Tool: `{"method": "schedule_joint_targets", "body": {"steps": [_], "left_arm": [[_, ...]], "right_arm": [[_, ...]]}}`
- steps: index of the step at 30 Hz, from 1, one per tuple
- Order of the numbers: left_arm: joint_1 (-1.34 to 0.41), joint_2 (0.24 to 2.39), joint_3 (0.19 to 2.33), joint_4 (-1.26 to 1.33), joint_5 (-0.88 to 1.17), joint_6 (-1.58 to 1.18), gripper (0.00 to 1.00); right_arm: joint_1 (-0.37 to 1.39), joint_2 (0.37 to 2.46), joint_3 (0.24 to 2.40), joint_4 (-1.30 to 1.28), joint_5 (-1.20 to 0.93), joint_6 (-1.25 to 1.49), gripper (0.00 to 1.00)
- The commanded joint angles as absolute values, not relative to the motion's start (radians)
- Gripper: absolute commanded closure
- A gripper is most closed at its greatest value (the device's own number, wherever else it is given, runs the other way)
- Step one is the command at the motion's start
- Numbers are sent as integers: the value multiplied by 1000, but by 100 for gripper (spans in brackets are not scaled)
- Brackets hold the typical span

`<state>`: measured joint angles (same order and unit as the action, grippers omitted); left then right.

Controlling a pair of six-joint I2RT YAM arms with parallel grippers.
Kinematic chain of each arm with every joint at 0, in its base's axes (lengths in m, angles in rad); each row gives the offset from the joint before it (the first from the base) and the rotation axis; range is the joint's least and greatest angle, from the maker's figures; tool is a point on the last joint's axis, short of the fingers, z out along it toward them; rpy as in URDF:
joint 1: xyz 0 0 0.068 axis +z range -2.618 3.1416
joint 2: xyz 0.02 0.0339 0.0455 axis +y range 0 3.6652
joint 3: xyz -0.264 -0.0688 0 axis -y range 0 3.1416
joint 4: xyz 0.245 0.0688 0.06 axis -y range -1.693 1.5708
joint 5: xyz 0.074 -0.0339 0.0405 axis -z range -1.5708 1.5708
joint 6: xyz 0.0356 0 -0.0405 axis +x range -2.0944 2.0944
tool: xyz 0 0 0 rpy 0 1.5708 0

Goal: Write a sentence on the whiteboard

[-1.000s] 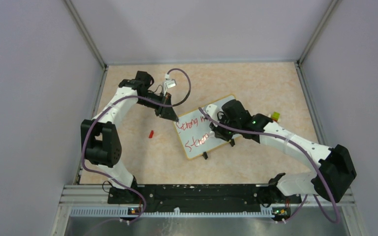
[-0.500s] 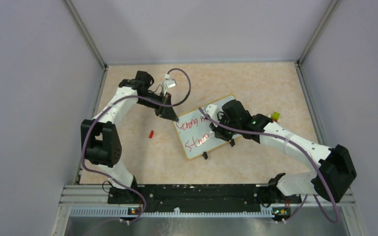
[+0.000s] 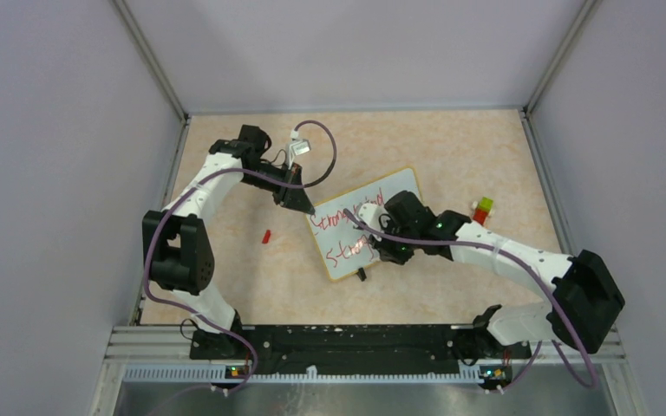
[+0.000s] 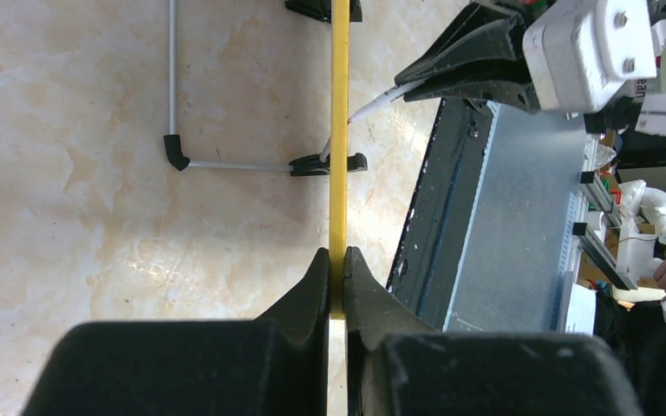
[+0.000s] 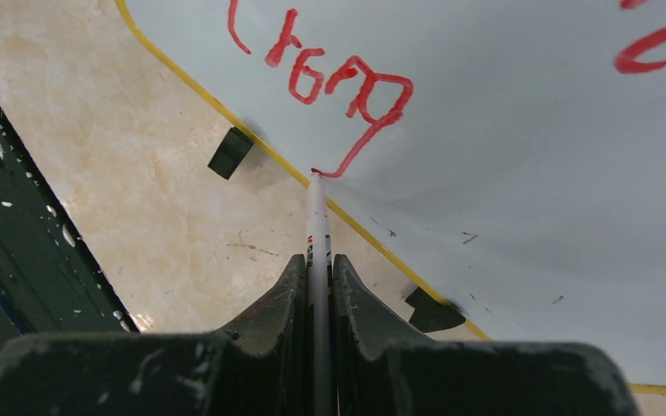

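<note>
The whiteboard lies tilted on the table, white with a yellow rim. The sentence is red handwriting in two lines, partly hidden by my right arm; the right wrist view shows "Strong". My left gripper is shut on the board's rim at its left corner, seen edge-on. My right gripper is shut on a white marker. The marker's red tip touches the board at the tail of the "g", close to the near rim.
A small red marker cap lies on the table left of the board. A small yellow, red and green block sits right of it. Two black clip feet stick out from the board's near edge. Grey walls enclose the table.
My right gripper and marker have moved down the board toward its near edge, uncovering more of the upper line. The left gripper and board have not moved.
</note>
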<state>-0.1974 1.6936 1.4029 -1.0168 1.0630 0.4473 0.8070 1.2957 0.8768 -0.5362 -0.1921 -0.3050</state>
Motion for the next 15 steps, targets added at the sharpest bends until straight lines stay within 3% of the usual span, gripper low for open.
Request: {"method": "schedule_joint_targets", "body": {"steps": [1, 15], "left_arm": [[-199, 1702, 1424, -1005, 1060, 457, 100], [-199, 1699, 1427, -1009, 1061, 460, 100]], "right_arm": [[838, 1320, 924, -482, -209, -308, 100], [735, 1201, 978, -551, -250, -324, 100]]}}
